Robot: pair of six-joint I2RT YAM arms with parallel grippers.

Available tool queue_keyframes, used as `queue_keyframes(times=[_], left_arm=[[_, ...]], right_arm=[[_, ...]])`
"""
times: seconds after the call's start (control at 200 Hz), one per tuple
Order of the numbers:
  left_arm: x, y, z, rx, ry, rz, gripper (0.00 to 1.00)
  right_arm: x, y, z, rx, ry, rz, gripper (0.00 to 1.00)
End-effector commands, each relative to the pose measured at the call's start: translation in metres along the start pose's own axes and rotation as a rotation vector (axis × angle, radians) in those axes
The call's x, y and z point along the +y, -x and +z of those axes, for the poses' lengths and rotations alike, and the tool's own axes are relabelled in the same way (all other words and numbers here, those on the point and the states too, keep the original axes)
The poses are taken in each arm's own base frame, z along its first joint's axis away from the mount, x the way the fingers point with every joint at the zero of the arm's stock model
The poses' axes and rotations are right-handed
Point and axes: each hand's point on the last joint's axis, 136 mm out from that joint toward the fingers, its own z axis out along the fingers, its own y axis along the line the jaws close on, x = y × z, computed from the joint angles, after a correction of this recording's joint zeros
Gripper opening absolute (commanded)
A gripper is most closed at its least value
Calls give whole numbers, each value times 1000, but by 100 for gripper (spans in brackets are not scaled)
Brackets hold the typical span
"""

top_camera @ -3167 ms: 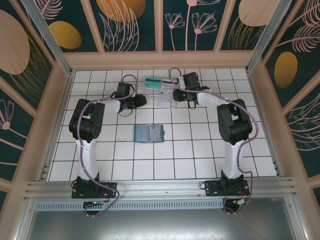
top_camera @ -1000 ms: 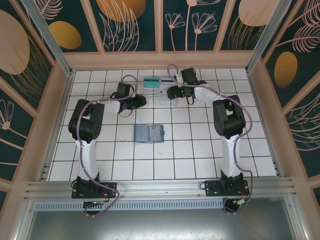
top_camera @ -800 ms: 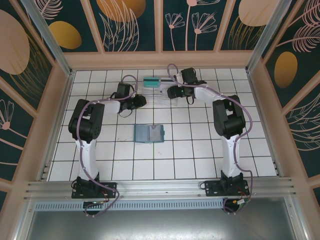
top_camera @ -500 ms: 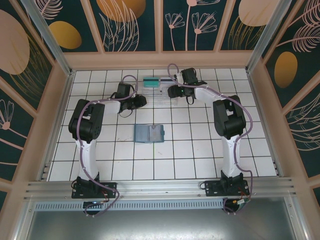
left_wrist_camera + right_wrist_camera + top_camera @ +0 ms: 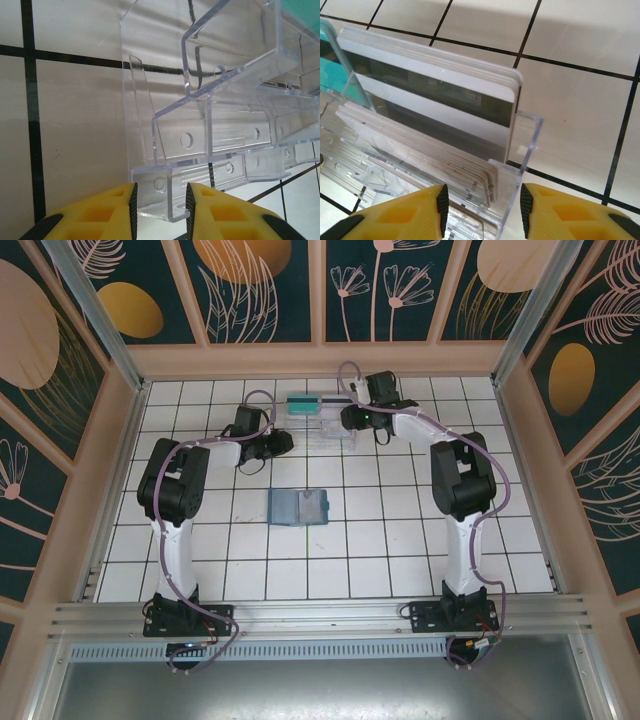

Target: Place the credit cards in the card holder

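in the top view the white tiled table (image 5: 200, 560) carries a clear plastic tray (image 5: 322, 432) near its far edge, and a teal-green card (image 5: 305, 406) stands in the tray's far-left part. the card holder (image 5: 299, 508) lies open and flat on the tiles, blue-grey inside up. it is nearer the arm bases and well apart from the tray and from both arms. the left gripper (image 5: 286, 443) meets the tray's left end and the right gripper (image 5: 348, 420) meets its right end. in the left wrist view the left gripper (image 5: 160, 212) has its yellow fingers (image 5: 115, 217) on either side of the tray's corner lip, with the pads against the plastic, so it is clamped on the clear plastic tray. a sliver of the teal-green card (image 5: 306, 9) shows at the top right corner. in the right wrist view the right gripper (image 5: 482, 210) straddles the tray's end compartment. there a stack of whitish cards (image 5: 435, 82) with a dark stripe stands on edge, and more pale cards sit in the lower slot in front. the teal-green card (image 5: 334, 75) stands behind a clear divider at the left. the yellow fingers stand apart with the clear wall and card edges between them; i cannot tell whether they pinch anything or hang loose.
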Motion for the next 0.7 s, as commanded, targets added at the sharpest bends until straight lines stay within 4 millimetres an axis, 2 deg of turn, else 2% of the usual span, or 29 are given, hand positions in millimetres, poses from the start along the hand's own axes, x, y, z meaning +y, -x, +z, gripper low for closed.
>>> queue_keyframes(times=[0.0,0.07,0.155,0.25,0.45,0.691], left_arm=[[10,-37,7,121,25,-49,30],[10,-38,7,124,24,-49,30],[10,-37,7,122,23,-50,30],[9,-36,7,121,23,-50,30],[9,-38,9,126,21,-51,30],[12,-41,9,132,27,-53,30]], right_arm=[[6,21,-16,-58,23,-12,41],[7,20,-15,-47,31,-16,44],[12,16,-14,-32,53,-30,68],[11,9,-9,-3,46,-37,79],[7,-13,8,63,46,-31,81],[10,-28,18,101,58,-31,81]])
